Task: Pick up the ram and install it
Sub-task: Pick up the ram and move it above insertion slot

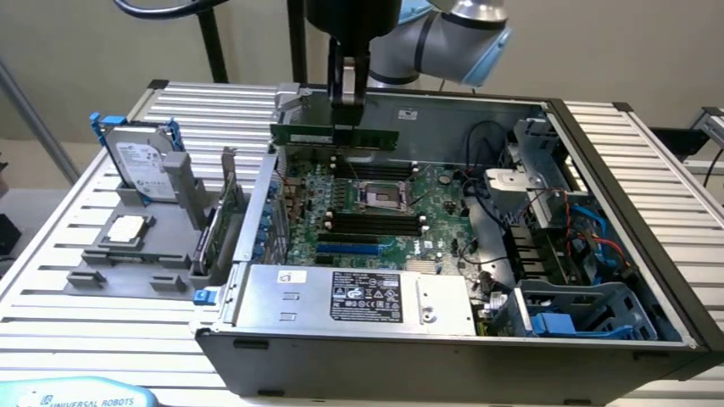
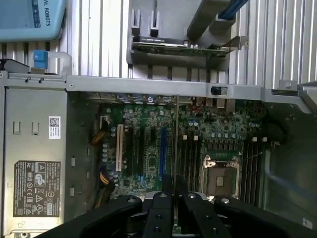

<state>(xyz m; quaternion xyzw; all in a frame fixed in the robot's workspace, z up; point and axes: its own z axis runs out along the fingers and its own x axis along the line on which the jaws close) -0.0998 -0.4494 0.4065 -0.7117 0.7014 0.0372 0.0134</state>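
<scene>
Pincer: the pincer [image 1: 348,108] is hanging from the arm [image 1: 453,34] and clamping down on the ram stick [image 1: 336,136], one finger pressing on each flat face near the stick's middle. In the wrist view the pincer [image 2: 174,191] is showing the same grip from above.
Ram stick: it is hanging level and on edge under the fingers, at twelve o'clock of the circuit board [image 1: 374,212] on the exterior view's clock face. It is looking raised clear of the board. From the wrist camera the ram stick [image 2: 176,144] is appearing edge-on, a thin line crossing the circuit board [image 2: 148,139].
Socket: the square processor socket [image 1: 379,193] is sitting just at six o'clock of the stick.
Slots: the long black slots [image 1: 374,222] are lying at six o'clock of the socket – side by side.
Power box: the silver power box [image 1: 351,297] is sitting at six o'clock of the board, inside the case [image 1: 453,348].
Cables: red and blue cables [image 1: 588,242] are running at three o'clock of the board.
Card: a green card [image 1: 220,225] is standing upright in a grey holder [image 1: 114,275], just outside the case at nine o'clock.
Drive: a hard drive [image 1: 142,161] is standing in the same holder – at ten o'clock of the case.
Table: the slatted metal table [image 1: 68,339] is carrying the case and holder.
</scene>
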